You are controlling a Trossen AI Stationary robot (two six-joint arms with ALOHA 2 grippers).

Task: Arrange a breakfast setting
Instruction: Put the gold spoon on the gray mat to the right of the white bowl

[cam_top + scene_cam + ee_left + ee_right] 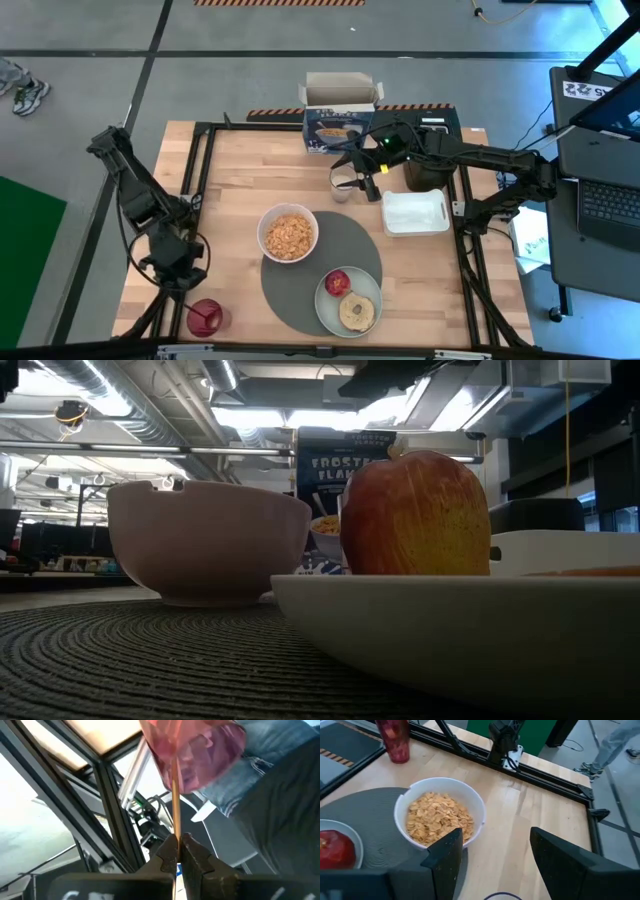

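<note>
A white bowl (288,235) of cereal and a pale-green plate (372,292) rest on the round dark-grey mat (300,285). A red apple (337,283) and a bagel half (357,312) lie on the plate. The blue cereal box (338,118) stands at the far edge. My left gripper (183,278) is at the front left, shut on the gold spoon (175,805), beside a red cup (205,318). My right gripper (352,182) is open over the small glass (342,192). The glass rim (502,896) shows below and between its fingers. My left gripper pinches the gold spoon's thin handle (175,832) between its two fingers (197,857). The handle runs straight on from the fingers, along them, to the red cup (200,750). The spoon's far end is inside the cup.
A black toaster (425,165) and a white rectangular tray (415,212) stand at the right of the table. A black frame (200,170) runs along the table's edges. A person's legs in jeans (280,775) show beyond the near edge.
</note>
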